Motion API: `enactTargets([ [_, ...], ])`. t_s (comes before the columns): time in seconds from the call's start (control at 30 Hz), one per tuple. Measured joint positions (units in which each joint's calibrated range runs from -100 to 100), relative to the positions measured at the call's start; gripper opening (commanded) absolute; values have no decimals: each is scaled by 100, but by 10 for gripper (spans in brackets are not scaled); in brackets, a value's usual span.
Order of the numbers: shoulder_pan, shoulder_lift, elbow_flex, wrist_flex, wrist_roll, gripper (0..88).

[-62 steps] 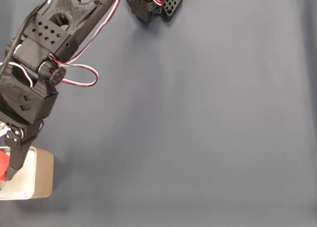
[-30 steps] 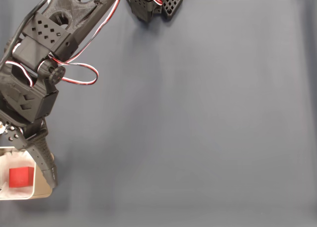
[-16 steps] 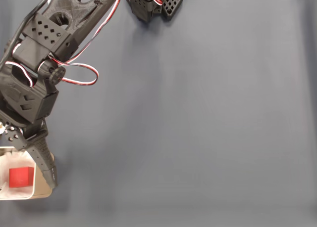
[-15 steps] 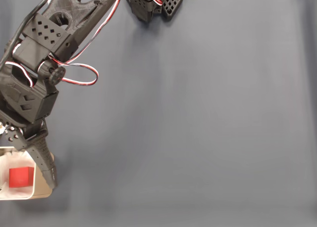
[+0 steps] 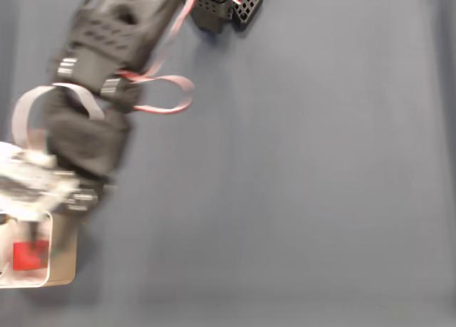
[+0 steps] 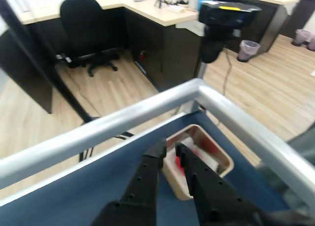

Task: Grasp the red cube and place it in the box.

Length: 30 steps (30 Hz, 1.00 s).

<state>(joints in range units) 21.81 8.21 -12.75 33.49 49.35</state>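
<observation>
The red cube point(image 5: 30, 256) lies inside the beige box point(image 5: 64, 266) at the lower left edge of the fixed view. My arm point(image 5: 92, 127) is motion-blurred above the box, its wrist just over the box's top rim. In the wrist view my gripper point(image 6: 170, 148) is raised and points over the box point(image 6: 224, 159). The red cube point(image 6: 210, 147) shows blurred inside, just beyond the fingertips. The two black fingers point(image 6: 147, 177) stand nearly together with nothing between them.
The arm's base point(image 5: 221, 5) sits at the top edge of the dark blue-grey mat point(image 5: 299, 170). A metal rail point(image 6: 123, 122) borders the table beyond the box. A black camera on a stand point(image 6: 221, 14) rises past the corner.
The arm has swung up and to the right but is still over the box, now blurred. The fingers that stood spread over the box have drawn together. The cube stays in the box.
</observation>
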Motion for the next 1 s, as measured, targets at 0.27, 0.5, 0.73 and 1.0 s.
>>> enactTargets([
  [0.27,-1499,-1884,2441,-286,-68,0],
  [0.5,-2300,-4064,5542,-676,-103,0],
  [0.73,-2426,-6227,8454,-708,-103,0],
  [1.0,-2441,-8554,10841,119,-117,0],
])
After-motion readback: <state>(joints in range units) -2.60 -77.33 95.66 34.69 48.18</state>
